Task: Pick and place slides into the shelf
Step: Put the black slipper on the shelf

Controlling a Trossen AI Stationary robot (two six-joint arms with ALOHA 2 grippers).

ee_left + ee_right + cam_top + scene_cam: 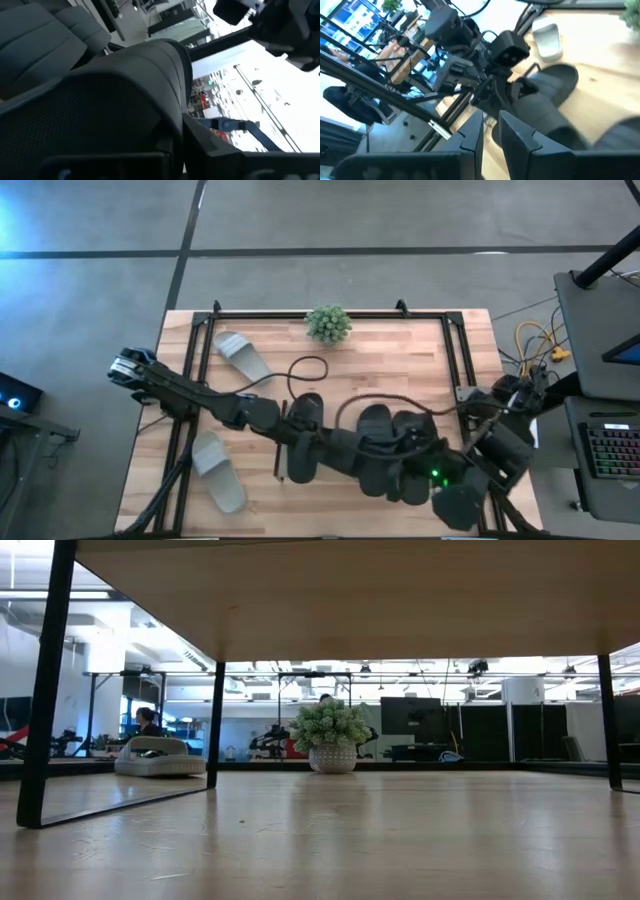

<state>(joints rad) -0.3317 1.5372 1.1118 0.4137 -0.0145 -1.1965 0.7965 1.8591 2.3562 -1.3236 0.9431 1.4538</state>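
Low view alone shows the plant (pixel 331 740) beyond the shelf (pixel 350 595) underside

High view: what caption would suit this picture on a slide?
Two robot arms reach over black slides on a wooden table, two grey slides lying apart and a small plant behind.

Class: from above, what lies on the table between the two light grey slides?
In the high view, the left arm crosses between the grey slide near the plant and the other one.
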